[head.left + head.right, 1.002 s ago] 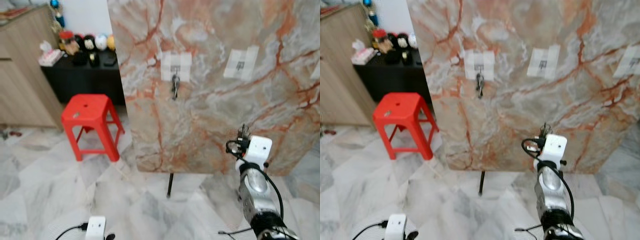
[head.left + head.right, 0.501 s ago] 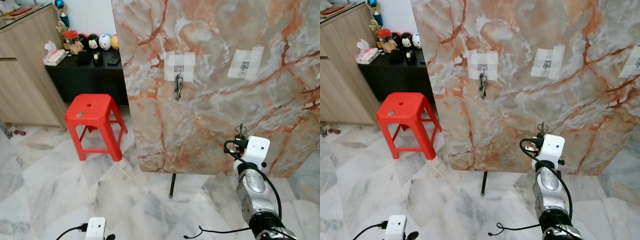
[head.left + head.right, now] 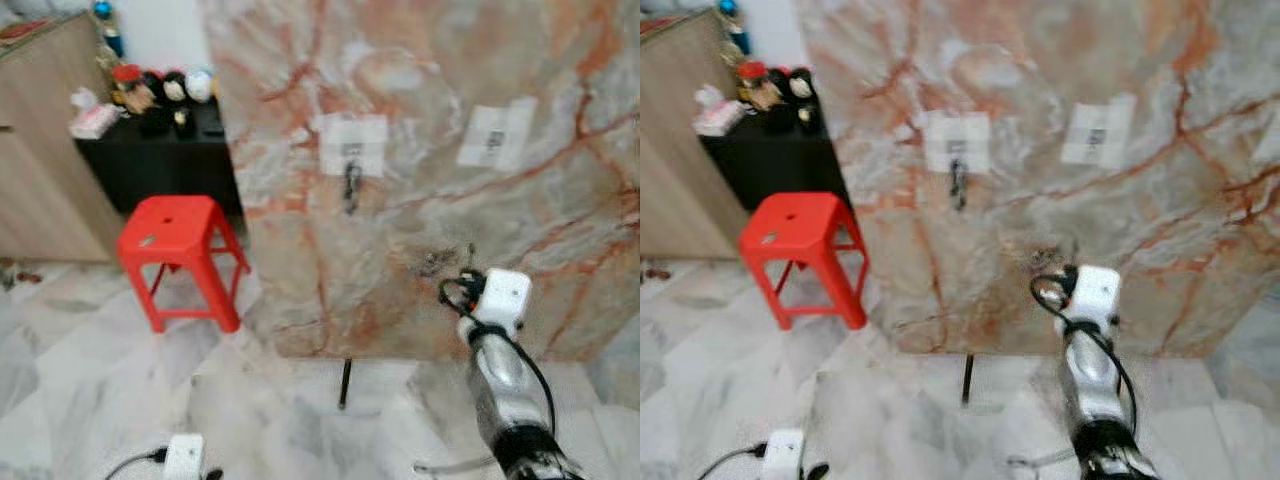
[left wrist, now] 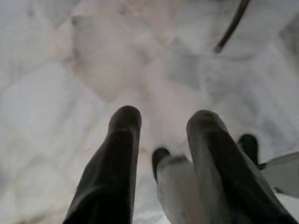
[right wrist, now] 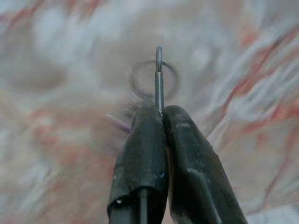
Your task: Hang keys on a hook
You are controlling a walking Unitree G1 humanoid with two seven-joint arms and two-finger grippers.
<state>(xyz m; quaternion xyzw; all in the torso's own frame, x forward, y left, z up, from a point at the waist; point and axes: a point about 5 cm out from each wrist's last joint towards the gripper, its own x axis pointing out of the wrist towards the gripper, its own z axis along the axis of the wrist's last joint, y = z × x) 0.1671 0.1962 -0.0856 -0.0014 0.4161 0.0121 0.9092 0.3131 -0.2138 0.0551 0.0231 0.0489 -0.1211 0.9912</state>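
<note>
Two black fingers (image 5: 145, 154) of the right tool (image 5: 161, 114) are pinched on keys, raised near the marble panel (image 3: 420, 150). Another bunch, probably keys (image 3: 351, 186), is hung on the left hook (image 3: 352, 152). The left tool (image 4: 161, 123) is held apart over the floor (image 4: 56, 93).

Head views evenly lit by soft, diffuse light; no hard shadows, no glare. Motion blur throughout: veins of the marble panel (image 3: 420, 150) smeared, taped patches (image 3: 352, 145) reduced to pale smudges, red stool (image 3: 175, 225) soft-edged. Dark smudge near the right gripper (image 3: 470, 262), possibly blur from the keys (image 5: 159, 77). Objects on the black cabinet (image 3: 160, 150) indistinct. Left wrist view bright, washed-out, floor tiles (image 4: 93, 56) pale and hazy, left gripper (image 4: 163, 123) fingers soft. Right wrist view: fingers (image 5: 145, 140) fairly sharp, ring faint, marble background fully defocused.
</note>
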